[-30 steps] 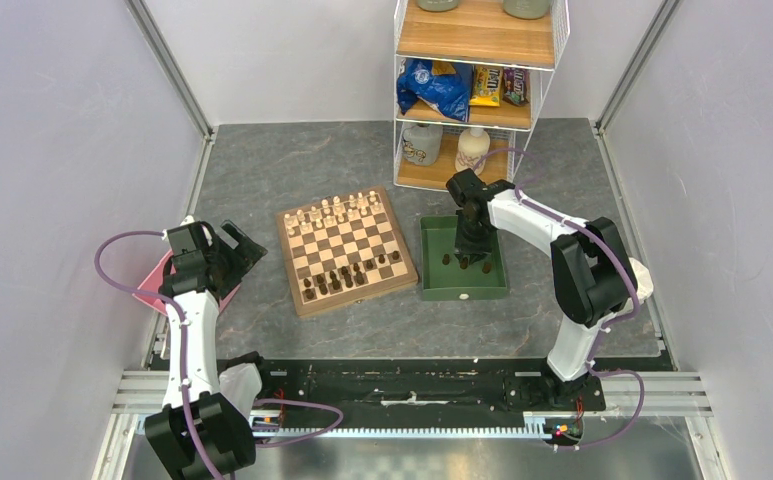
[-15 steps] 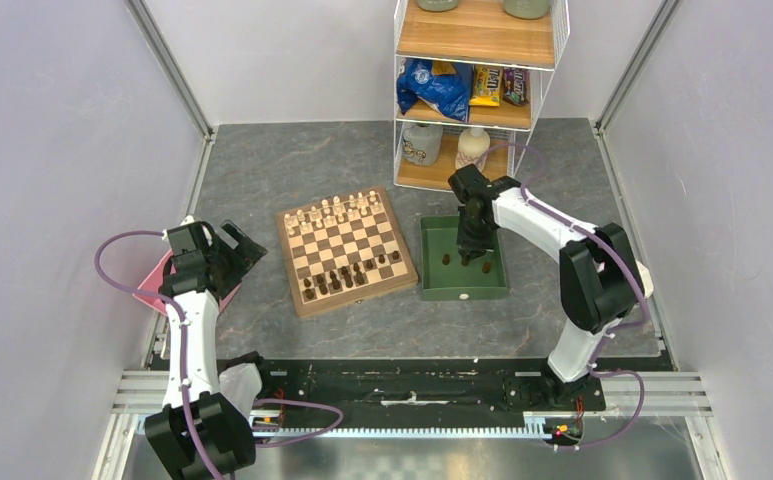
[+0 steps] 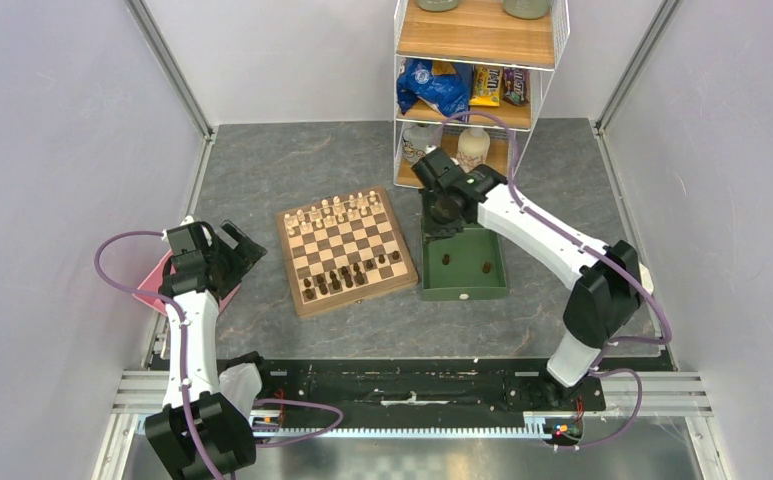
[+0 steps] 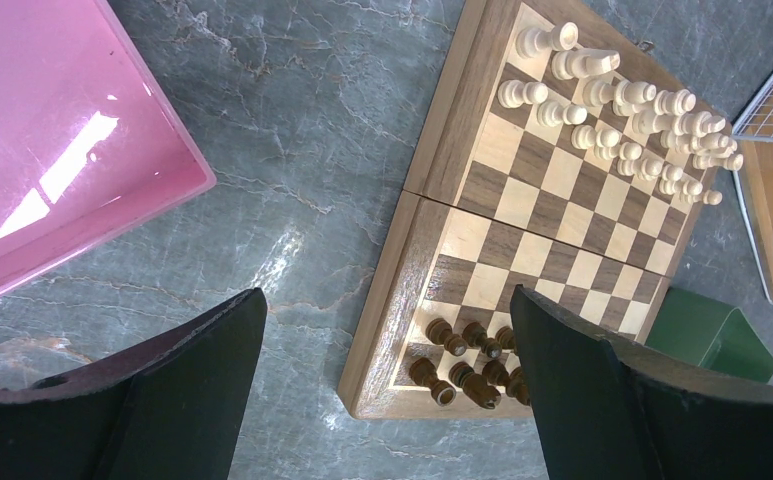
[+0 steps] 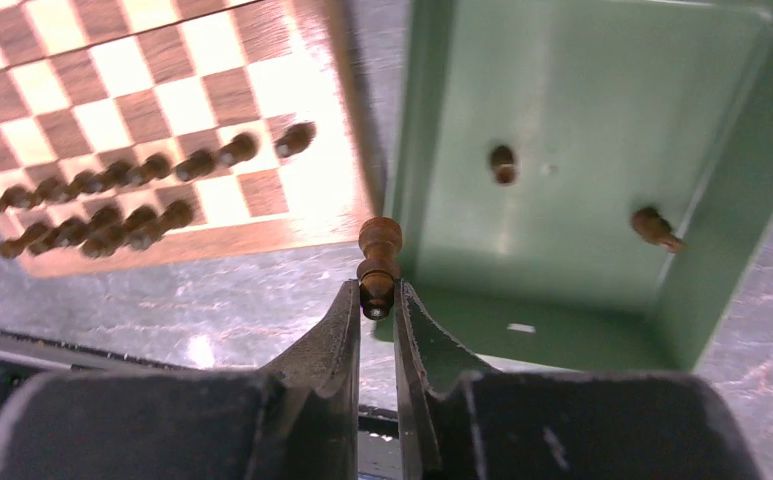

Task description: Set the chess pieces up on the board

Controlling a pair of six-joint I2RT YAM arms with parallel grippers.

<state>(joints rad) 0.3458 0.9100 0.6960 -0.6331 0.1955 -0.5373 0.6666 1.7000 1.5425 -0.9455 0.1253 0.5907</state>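
The board (image 3: 345, 250) sits mid tabletop (image 3: 292, 165), with a tray (image 3: 465, 282) just right of it, a wire shelf rack (image 3: 477, 90) behind that tray, and a flat tray (image 3: 150, 287) well left of the board at the tabletop's left edge. Chess pieces (image 3: 350, 277) stand on the board's two near rows and the other set (image 3: 337, 212) on its two far rows, while two loose pieces (image 5: 503, 163) lie apart inside the tray beside the board. The right tool (image 3: 444, 212) is over that tray's far left corner with a single piece (image 5: 378, 262) between its fingers, and the left tool (image 3: 240, 243) is over the tabletop between the flat tray and the board.
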